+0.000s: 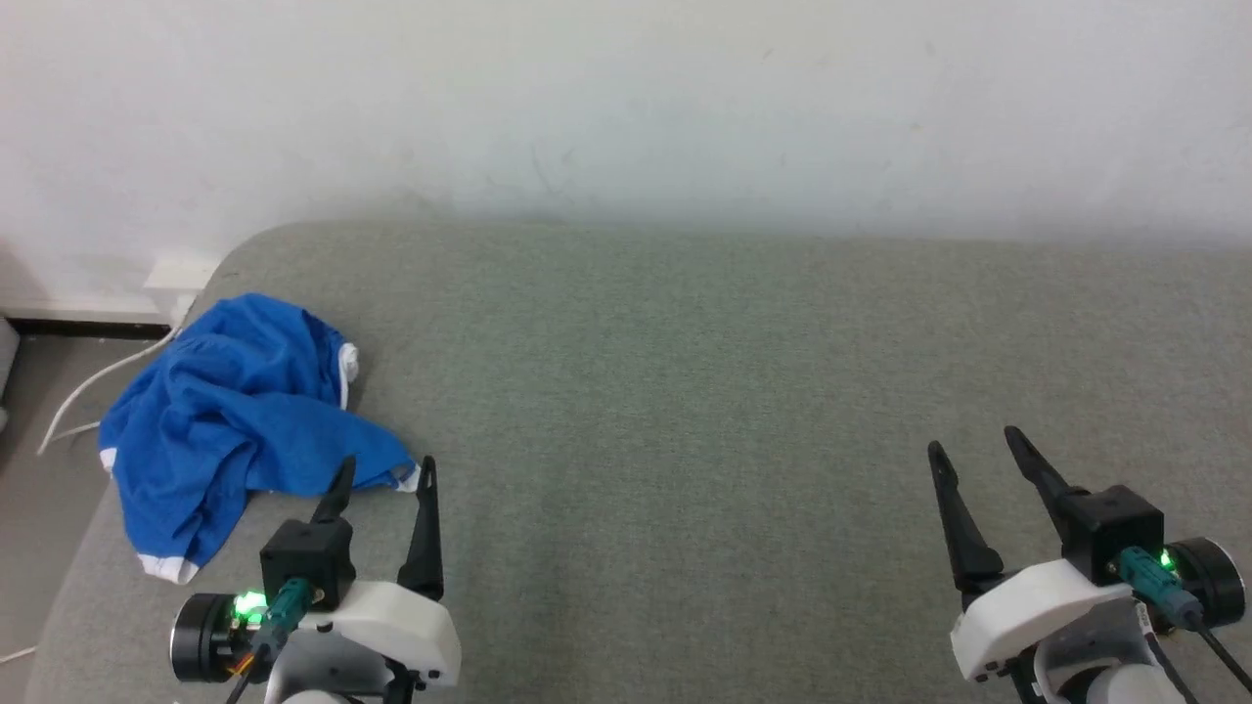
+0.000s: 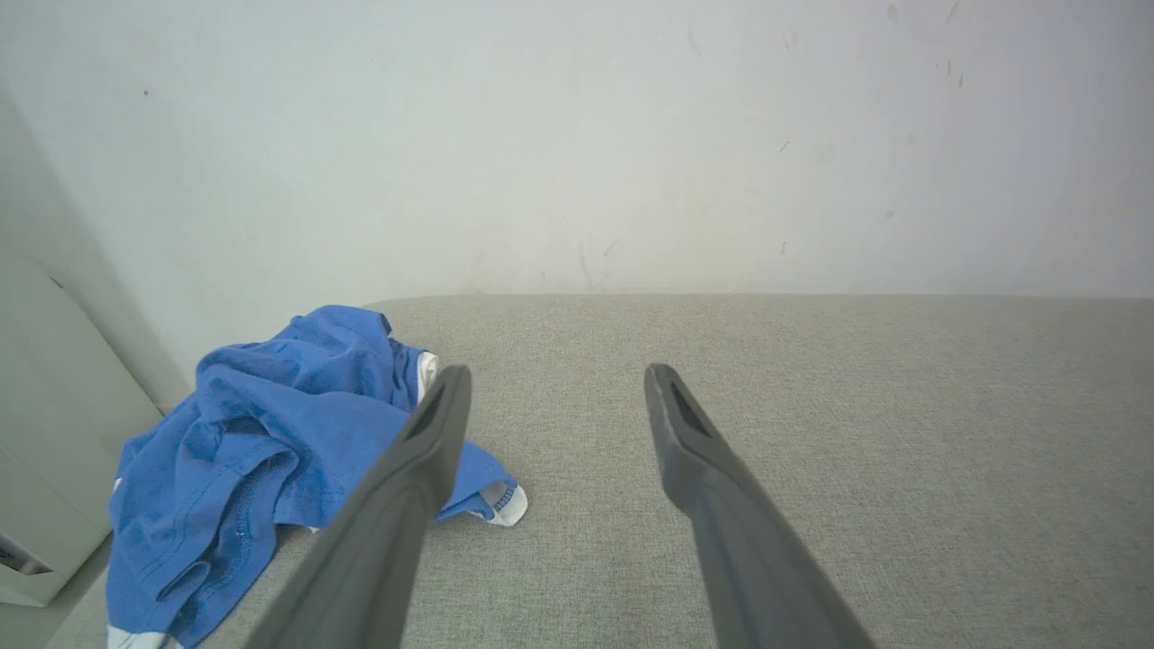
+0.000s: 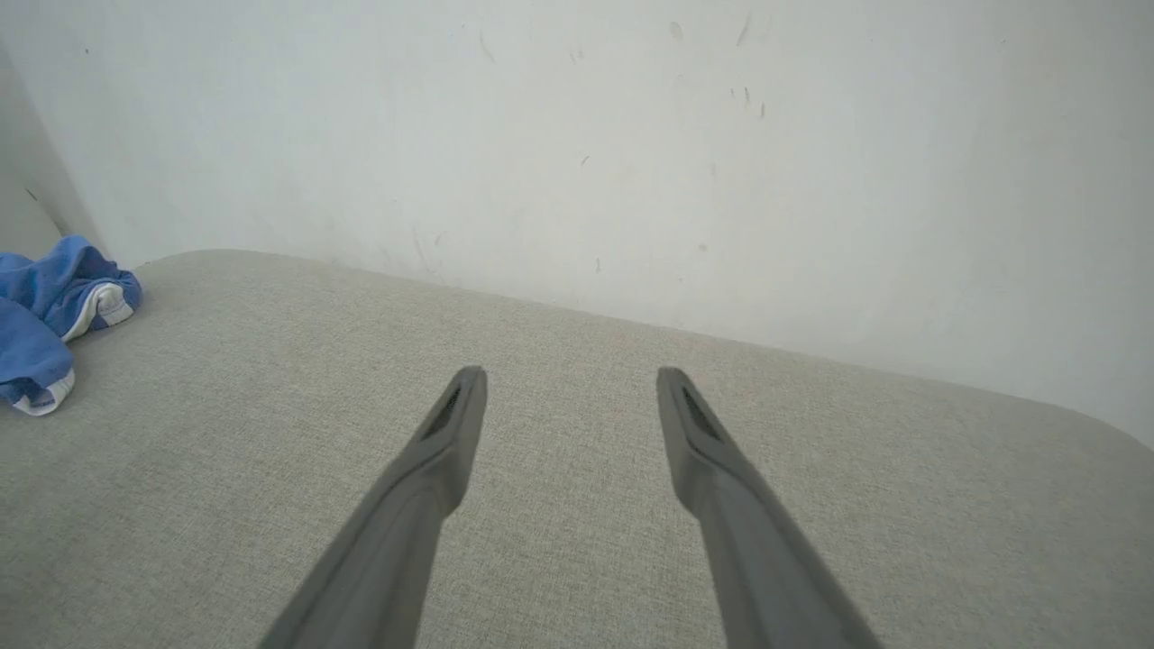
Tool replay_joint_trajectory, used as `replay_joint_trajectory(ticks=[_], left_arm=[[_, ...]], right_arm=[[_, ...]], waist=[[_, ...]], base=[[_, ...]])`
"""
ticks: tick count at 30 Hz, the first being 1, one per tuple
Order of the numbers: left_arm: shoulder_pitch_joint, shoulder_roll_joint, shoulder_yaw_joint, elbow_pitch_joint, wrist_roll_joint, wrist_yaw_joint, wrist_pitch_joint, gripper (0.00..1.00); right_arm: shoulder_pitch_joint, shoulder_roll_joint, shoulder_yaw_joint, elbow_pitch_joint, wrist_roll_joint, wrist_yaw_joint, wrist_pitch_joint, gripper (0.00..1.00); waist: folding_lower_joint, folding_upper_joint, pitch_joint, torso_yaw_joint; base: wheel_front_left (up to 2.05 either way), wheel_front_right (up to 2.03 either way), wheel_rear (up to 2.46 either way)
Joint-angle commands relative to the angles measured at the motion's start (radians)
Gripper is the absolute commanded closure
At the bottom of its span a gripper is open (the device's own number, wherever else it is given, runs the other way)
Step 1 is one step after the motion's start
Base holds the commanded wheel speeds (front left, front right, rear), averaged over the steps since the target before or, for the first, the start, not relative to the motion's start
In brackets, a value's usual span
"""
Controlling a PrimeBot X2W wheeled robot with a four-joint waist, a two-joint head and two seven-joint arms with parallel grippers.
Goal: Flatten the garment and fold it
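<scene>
- A grey padded surface (image 1: 704, 391) is carrying the garment (image 1: 235, 411), crumpled at its left edge.
- The left gripper (image 1: 387, 462) is hovering near it, fingers apart.
- The right gripper (image 1: 974, 440) is gaping empty, well apart.

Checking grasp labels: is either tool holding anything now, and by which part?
Nothing is held. The left tool and right tool both stand open and empty; the blue garment lies crumpled near the left tool.
</scene>
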Motion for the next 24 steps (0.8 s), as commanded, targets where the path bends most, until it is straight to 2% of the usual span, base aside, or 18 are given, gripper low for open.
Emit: replay_joint_trajectory(ticks=[1,24], left_arm=[[-0.015,0.006,-0.003,0.006,-0.007,0.01,-0.01,0.0],[-0.016,0.023,-0.013,0.019,-0.033,0.033,-0.058,0.0]], right_arm=[[-0.013,0.001,0.002,0.005,0.004,0.0,-0.008,0.0],[-0.034,0.002,0.017,0.024,0.014,-0.001,-0.039,0.0]], waist=[[0.0,-0.0001,0.0,0.019],[0.0,-0.0001,0.002,0.179]], base=[[0.0,0.0,0.0],[0.0,0.0,0.0]])
